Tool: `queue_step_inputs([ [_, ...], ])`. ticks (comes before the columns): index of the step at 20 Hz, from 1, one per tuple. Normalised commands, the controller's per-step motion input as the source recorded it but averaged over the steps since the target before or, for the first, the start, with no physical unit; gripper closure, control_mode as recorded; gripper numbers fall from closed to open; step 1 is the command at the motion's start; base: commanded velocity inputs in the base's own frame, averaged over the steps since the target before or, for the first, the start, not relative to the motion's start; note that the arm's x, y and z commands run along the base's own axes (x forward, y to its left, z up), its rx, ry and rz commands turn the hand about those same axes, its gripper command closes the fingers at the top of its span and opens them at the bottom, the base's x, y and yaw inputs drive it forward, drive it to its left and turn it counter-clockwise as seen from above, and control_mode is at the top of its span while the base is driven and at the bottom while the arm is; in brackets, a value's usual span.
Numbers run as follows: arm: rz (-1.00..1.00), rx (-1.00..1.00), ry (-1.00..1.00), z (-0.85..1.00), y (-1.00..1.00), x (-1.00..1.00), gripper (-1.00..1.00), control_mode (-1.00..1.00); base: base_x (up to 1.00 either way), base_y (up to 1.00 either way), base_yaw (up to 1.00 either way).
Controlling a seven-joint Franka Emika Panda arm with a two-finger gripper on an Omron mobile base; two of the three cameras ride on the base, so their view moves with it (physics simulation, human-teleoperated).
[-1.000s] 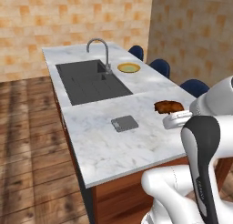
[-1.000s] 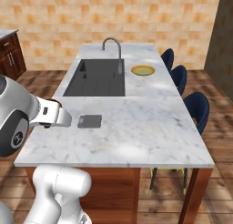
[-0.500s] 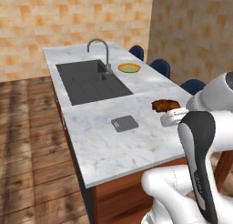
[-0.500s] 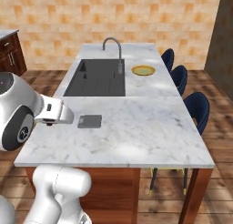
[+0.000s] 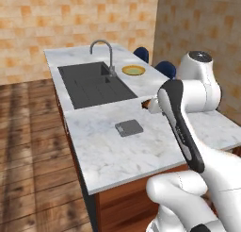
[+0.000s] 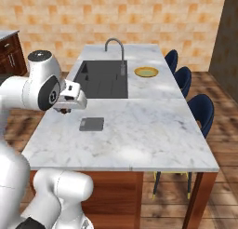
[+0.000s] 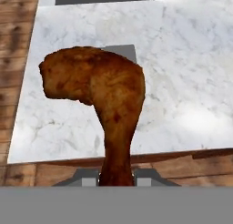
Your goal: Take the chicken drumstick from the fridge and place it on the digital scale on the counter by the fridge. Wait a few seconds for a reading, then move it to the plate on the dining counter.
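Drumstick (image 7: pixel 98 95) pinched by its narrow end in fingers (image 7: pixel 116 177), held above worktop (image 6: pixel 148 130) w/ scale (image 6: pixel 91 124) just behind it. Plate (image 6: pixel 146 72) sits well off by the sink; carry level, lower gently, probably centre before release.

On the worktop (image 6: pixel 153 125), the sink (image 6: pixel 104 79) is set toward the far left corner, the plate (image 6: pixel 146 72) to its right by the stools' edge. The digital scale (image 6: pixel 91 124) lies before the sink, near the left edge, with the chicken drumstick (image 7: pixel 102 95) held above the worktop near it.
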Motion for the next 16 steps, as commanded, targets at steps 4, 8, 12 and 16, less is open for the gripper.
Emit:
queue_step_inputs([
  [4, 0.00, 0.00, 0.16, -0.92, 0.08, 1.00, 1.00, -1.00, 0.00, 0.00, 0.00],
  [8, 0.00, 0.00, 0.12, -1.00, 0.10, 1.00, 1.00, -1.00, 0.00, 0.00, 0.00],
  [12, 0.00, 0.00, 0.11, -1.00, 0.17, 1.00, 1.00, -1.00, 0.00, 0.00, 0.00],
  [16, 0.00, 0.00, 0.14, -0.83, 0.35, 1.00, 1.00, -1.00, 0.00, 0.00, 0.00],
])
